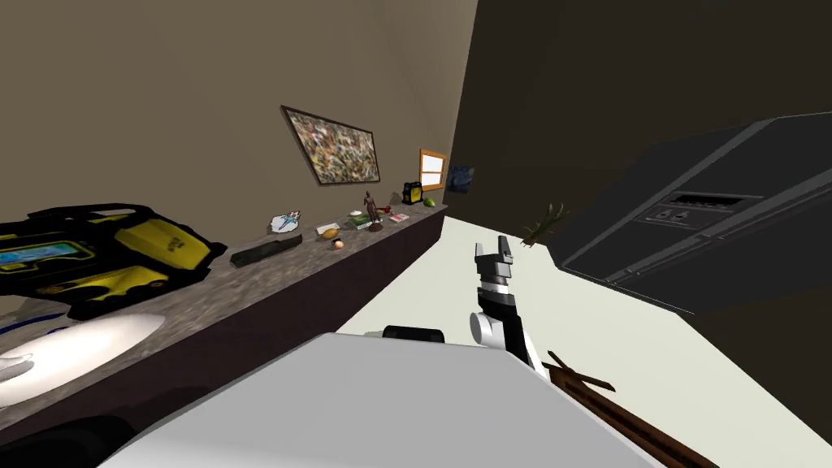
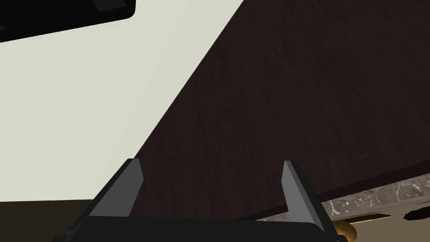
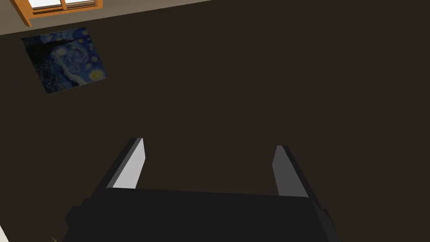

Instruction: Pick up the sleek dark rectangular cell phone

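The cell phone (image 1: 266, 250) is the small dark rectangle beside the egg, lying flat on the speckled stone countertop (image 1: 244, 284) to my left, about midway along it. My left gripper (image 2: 210, 161) is open and empty, low beside the counter's dark front panel (image 2: 294, 105), with the stone edge (image 2: 378, 195) just past one finger. My right gripper (image 1: 491, 244) is raised over the pale floor, well to the right of the counter and far from the phone. It is open (image 3: 210, 143) with nothing between its fingers.
A large yellow and black device (image 1: 106, 256) and a white dish (image 1: 73, 349) sit at the counter's near end. Small items, among them a toy plane (image 1: 286, 220) and a figurine (image 1: 371, 207), lie around the phone. A dark appliance (image 1: 715, 219) stands right, a brown wooden crossbow lies near my base.
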Tool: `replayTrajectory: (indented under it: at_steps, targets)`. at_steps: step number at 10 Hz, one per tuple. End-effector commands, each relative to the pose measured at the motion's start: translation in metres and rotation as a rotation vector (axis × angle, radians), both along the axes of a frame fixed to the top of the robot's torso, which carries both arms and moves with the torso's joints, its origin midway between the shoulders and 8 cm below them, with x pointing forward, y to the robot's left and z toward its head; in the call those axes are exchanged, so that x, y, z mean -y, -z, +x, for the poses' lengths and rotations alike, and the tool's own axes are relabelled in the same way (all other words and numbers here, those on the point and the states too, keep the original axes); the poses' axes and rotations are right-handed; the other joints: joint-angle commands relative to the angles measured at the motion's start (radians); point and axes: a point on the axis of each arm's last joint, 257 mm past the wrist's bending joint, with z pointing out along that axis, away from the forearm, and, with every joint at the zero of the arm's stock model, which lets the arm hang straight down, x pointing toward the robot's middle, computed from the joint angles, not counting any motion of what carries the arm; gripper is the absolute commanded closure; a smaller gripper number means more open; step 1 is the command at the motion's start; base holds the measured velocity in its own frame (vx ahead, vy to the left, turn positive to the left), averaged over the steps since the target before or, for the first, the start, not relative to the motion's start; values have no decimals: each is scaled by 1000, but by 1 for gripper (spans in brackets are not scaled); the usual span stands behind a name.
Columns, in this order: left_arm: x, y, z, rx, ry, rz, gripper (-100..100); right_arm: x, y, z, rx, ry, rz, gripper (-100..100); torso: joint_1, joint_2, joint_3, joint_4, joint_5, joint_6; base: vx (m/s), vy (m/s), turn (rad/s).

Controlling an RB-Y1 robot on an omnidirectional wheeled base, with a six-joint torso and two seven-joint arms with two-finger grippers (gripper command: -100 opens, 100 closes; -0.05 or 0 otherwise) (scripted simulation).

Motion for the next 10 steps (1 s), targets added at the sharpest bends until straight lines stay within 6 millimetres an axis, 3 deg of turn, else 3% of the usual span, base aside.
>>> replayTrajectory:
  at_steps: [1, 2, 3, 4, 5, 6, 7, 8, 9, 10]
  targets:
    - [-13, -4, -27, -56, 21, 40, -100, 0, 0, 0, 0, 0, 0, 0, 0, 0, 0, 0, 0, 0, -8, 13, -260]
    - [-31, -7, -54, -134, 57, 99, -100, 0, 0, 0, 0, 0, 0, 0, 0, 0, 0, 0, 0, -1, 3, 17, -404]
    - [-31, -7, -57, -142, 67, 104, -100, 0, 0, 0, 0, 0, 0, 0, 0, -1, -1, 0, 0, 0, 6, 24, -229]
    - [-48, -13, -83, -218, 106, 156, -100, 0, 0, 0, 0, 0, 0, 0, 1, -2, -1, 0, 0, -1, 24, 26, -336]
    - [-48, -12, -84, -222, 118, 162, -100, 0, 0, 0, 0, 0, 0, 0, 1, -2, -1, -1, 0, -1, 23, 31, -232]
    - [-63, -19, -108, -293, 161, 208, -100, 0, 0, 0, 0, 0, 0, 0, 1, -3, -2, -1, 1, -1, 38, 37, -384]
    - [-63, -19, -108, -297, 172, 213, -100, 0, 0, 0, 0, 0, 0, 0, 2, -4, -2, -1, 1, 0, 29, 40, -264]
    - [-76, -27, -127, -363, 224, 255, -100, 0, 0, 0, 0, 0, 0, 0, 2, -4, -2, -1, 1, -1, 36, 55, -427]
    - [-76, -27, -128, -366, 229, 257, -100, 0, 0, 0, 0, 0, 0, 0, 3, -5, -3, -1, 1, 0, 37, 60, -266]
    - [-88, -34, -145, -425, 284, 293, -100, 0, 0, 0, 0, 0, 0, 0, 3, -5, -3, -1, 1, -1, 57, 68, -467]
